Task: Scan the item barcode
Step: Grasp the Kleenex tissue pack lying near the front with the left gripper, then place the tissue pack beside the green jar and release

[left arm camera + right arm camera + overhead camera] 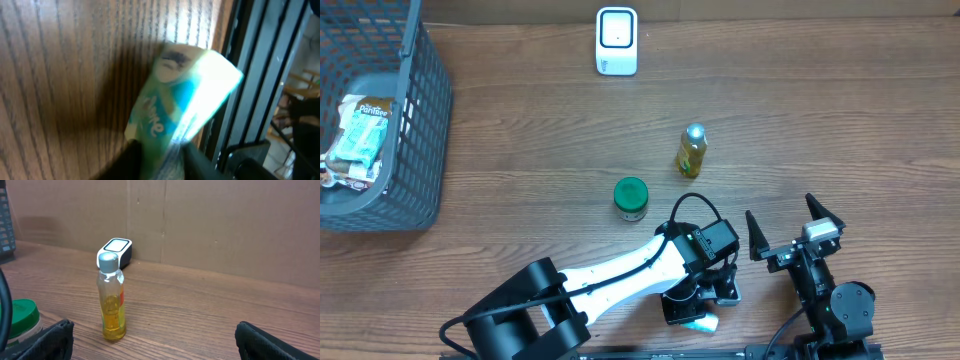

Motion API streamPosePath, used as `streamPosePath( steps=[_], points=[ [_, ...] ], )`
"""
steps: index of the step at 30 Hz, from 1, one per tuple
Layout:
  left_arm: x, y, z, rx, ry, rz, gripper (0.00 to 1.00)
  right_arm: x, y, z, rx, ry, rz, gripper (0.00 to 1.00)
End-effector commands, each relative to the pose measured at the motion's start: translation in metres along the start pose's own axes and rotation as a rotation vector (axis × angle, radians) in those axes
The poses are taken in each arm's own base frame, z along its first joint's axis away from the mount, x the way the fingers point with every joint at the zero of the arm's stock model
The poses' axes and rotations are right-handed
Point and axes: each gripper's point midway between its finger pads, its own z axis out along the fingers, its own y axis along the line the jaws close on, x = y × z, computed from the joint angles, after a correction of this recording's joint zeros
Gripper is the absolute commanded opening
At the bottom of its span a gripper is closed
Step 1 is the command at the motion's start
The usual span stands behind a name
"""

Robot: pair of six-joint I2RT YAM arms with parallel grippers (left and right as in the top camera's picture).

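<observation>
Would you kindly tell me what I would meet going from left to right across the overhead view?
Wire basket → green-lidded jar → bottle → right gripper. Left out: the white scanner, which overlaps the jar, and the left gripper, pinching a packet, which overlaps the bottle.

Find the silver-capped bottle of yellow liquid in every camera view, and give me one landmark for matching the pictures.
Overhead: the bottle stands right of centre, in the upper half.
Left wrist: not in it; only a packet in the left gripper's fingers shows.
Right wrist: the bottle stands upright, left of centre.
Shared landmark: the white scanner, beyond the bottle in the overhead and right wrist views.
</observation>
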Motion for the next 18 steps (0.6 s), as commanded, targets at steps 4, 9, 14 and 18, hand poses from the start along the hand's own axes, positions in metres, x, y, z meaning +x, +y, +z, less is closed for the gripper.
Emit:
streamPosePath(
  steps=[4, 9, 14, 18],
  points=[
    [0.004, 0.005, 0.002, -0.020, 0.013, -0.045, 0.04, 0.002, -0.002, 0.000, 0.009, -0.001, 0.002, 1.00],
    [-0.003, 0.027, -0.019, -0.089, -0.033, -0.223, 0.04, 0.002, -0.002, 0.000, 0.009, -0.001, 0.003, 1.00],
    [-0.006, 0.074, -0.076, -0.259, -0.146, -0.522, 0.04, 0.002, -0.002, 0.000, 0.009, -0.001, 0.002, 1.00],
    [0.001, 0.098, -0.119, -0.322, -0.255, -0.726, 0.04, 0.002, -0.002, 0.000, 0.009, -0.001, 0.002, 1.00]
  ],
)
